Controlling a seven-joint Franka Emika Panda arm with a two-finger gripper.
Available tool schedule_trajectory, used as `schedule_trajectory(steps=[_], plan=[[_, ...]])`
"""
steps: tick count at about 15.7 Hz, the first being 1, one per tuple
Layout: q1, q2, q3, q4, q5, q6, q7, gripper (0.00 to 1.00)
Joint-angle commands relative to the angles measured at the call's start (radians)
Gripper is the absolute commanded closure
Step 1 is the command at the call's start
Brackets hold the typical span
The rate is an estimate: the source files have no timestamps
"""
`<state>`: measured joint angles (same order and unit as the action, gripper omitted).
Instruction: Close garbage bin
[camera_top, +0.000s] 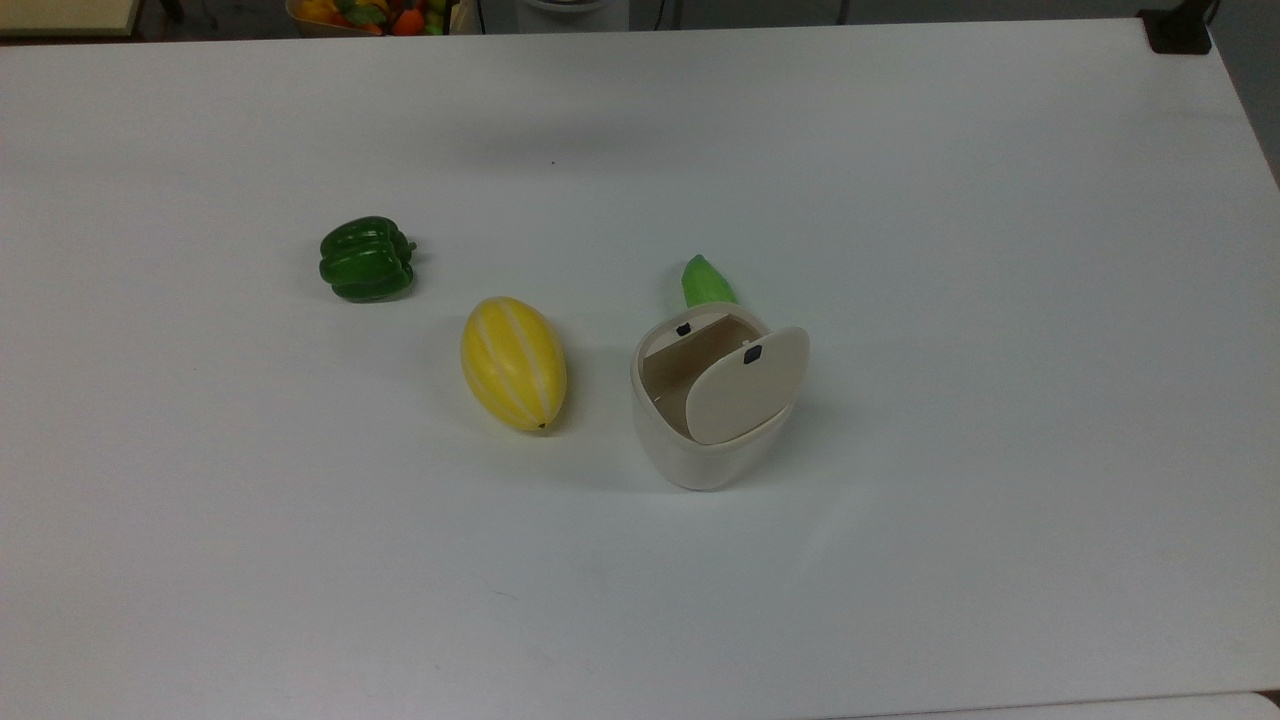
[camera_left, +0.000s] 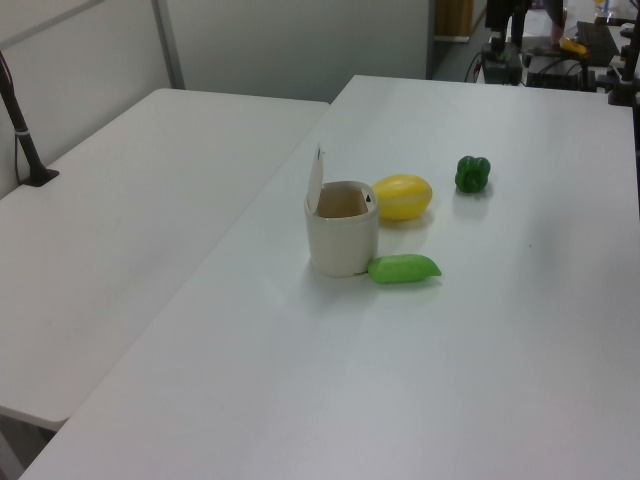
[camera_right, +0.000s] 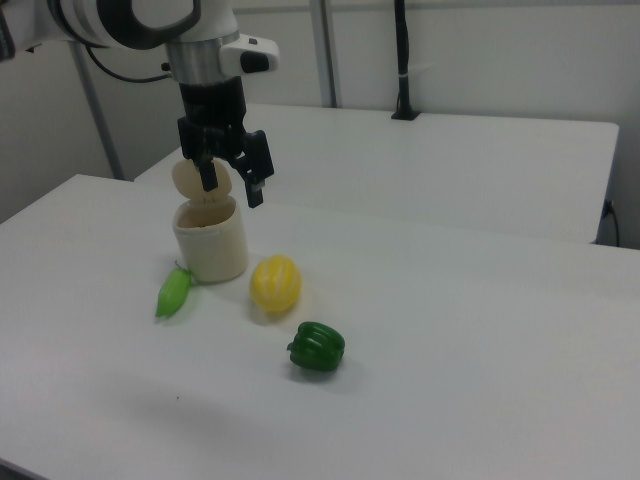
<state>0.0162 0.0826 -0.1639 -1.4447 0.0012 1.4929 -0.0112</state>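
Note:
The garbage bin (camera_top: 700, 455) is a small cream plastic tub standing near the table's middle. Its hinged lid (camera_top: 745, 385) is raised and the inside shows nothing in it. A small black tab (camera_top: 753, 354) sits on the lid. From the left view the bin (camera_left: 342, 240) has its lid (camera_left: 316, 180) standing nearly upright on the left view's left side. In the right view my gripper (camera_right: 232, 183) hangs open high above the table, in front of the lid (camera_right: 188, 178), with nothing between its black fingers (camera_right: 255, 175).
A yellow striped melon (camera_top: 513, 362) lies close to the bin on the top view's left. A green bell pepper (camera_top: 365, 258) sits further left. A light green pod (camera_top: 707, 281) lies behind the bin. A second table (camera_left: 120, 230) adjoins this one.

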Motion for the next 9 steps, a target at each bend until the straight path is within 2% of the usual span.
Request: schedule_trajectory(steps=[1, 9], plan=[[0.004, -0.024, -0.002, -0.013, -0.013, -0.026, 0.017, 0.0], [0.005, -0.02, 0.001, -0.016, -0.013, -0.026, 0.043, 0.0]])
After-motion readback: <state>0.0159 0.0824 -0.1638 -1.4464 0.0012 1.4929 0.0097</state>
